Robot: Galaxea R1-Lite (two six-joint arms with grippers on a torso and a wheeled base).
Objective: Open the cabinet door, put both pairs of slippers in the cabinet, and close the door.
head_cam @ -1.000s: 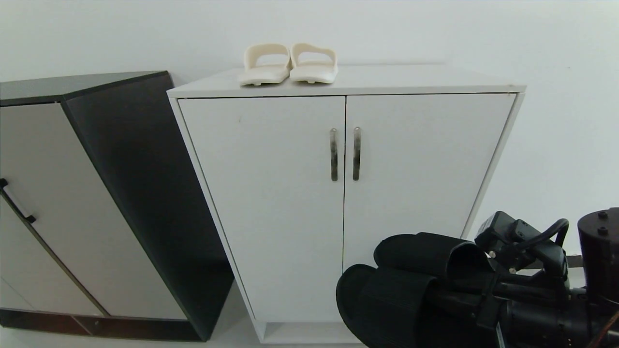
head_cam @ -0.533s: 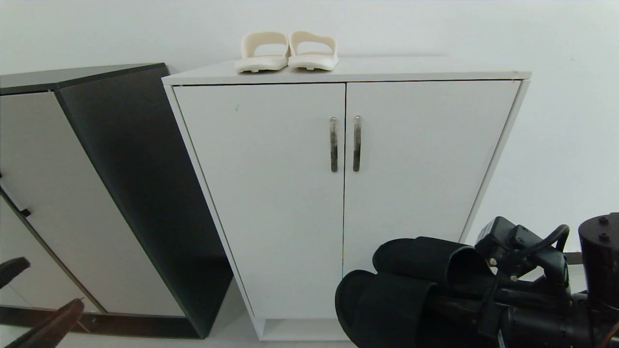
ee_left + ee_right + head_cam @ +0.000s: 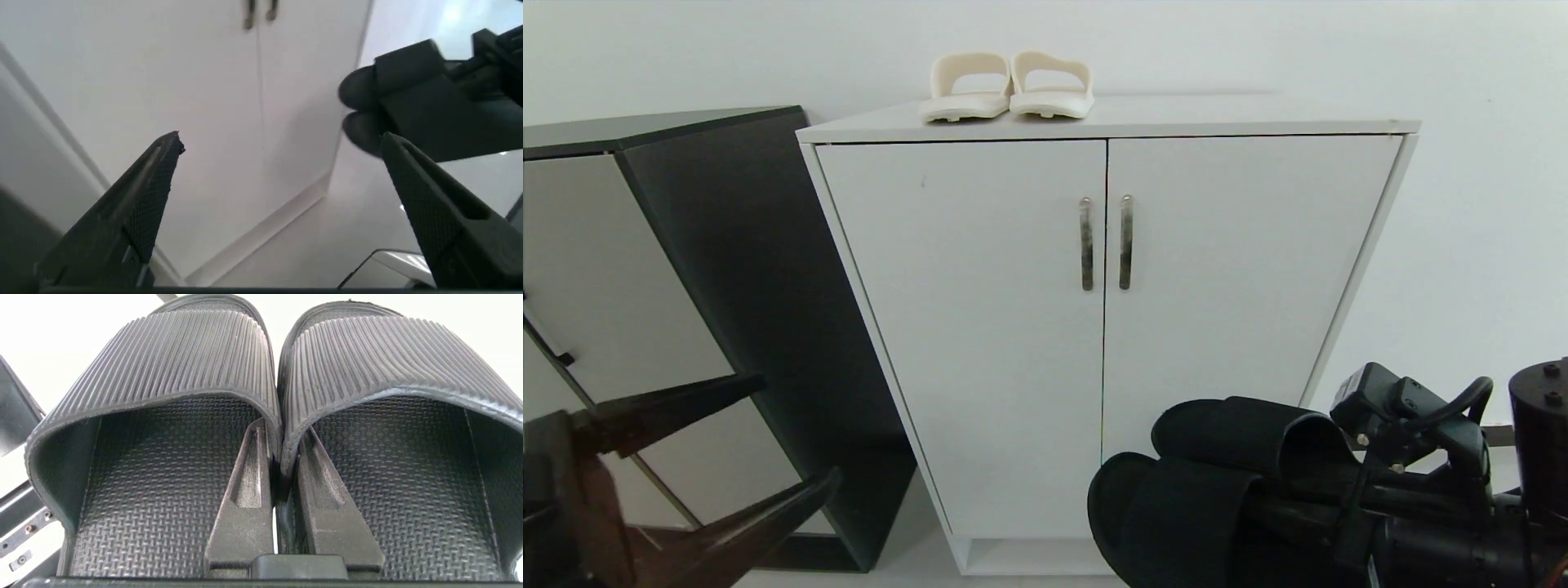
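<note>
Outside: cream slippers (image 3: 1009, 87) atop closed cabinet (image 3: 980, 327), black slippers (image 3: 1217, 482) in tool (image 3: 276, 445)

Bright, even light (soft shadows)

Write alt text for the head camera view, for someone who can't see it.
A shut white two-door cabinet has cream slippers on top. Low right, the right gripper holds black slippers; low left, the left gripper has open fingers.

The head view's lower edge cuts off the black slippers (image 3: 1205, 502).
</note>
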